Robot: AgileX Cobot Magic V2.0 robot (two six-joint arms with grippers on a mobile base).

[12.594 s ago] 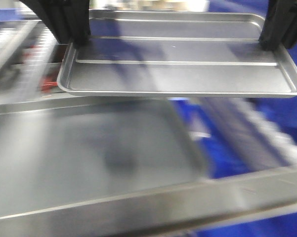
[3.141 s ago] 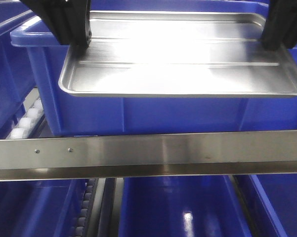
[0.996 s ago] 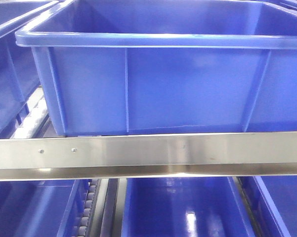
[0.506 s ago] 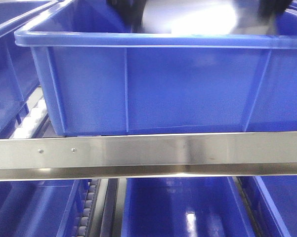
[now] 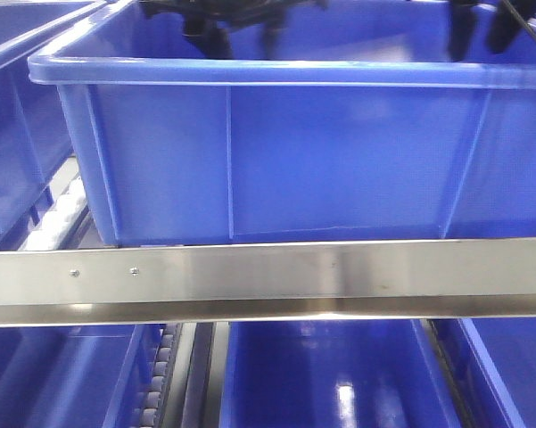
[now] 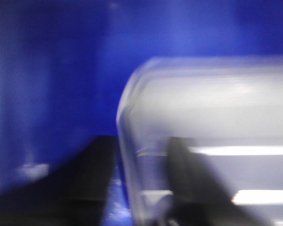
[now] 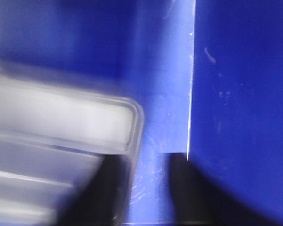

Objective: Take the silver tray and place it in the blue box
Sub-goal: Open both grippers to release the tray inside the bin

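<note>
Several blue bins are surrounding the blue box [image 5: 276, 160]: a neighbouring crate [image 5: 18, 116] is sitting to its left, and lower bins [image 5: 330, 374] are showing beneath. A steel rail [image 5: 268, 281] is crossing the near foreground from left to right, standing between the front camera and the base of the blue box. A white roller track [image 5: 58, 209] is running along the left side, between the crates.

From the front view, the near wall of the blue box is hiding its floor, so the silver tray is not showing there. Only the two arms are appearing above the far rim: the left gripper [image 5: 236, 31] at upper left and the right gripper [image 5: 480, 31] at upper right, both reaching down inside the box, fingers spread apart.

Both wrist views are blurring heavily. In the left wrist view the silver tray [image 6: 216, 127] is lying inside the blue box [image 6: 47, 94], one dark finger [image 6: 188, 179] over the tray and one outside its rim. In the right wrist view the silver tray [image 7: 56, 141] is showing its rounded corner near the blue box [image 7: 240, 94] wall, with dark fingers [image 7: 188, 188] on either side of the rim. Contact with the tray cannot be told.
</note>
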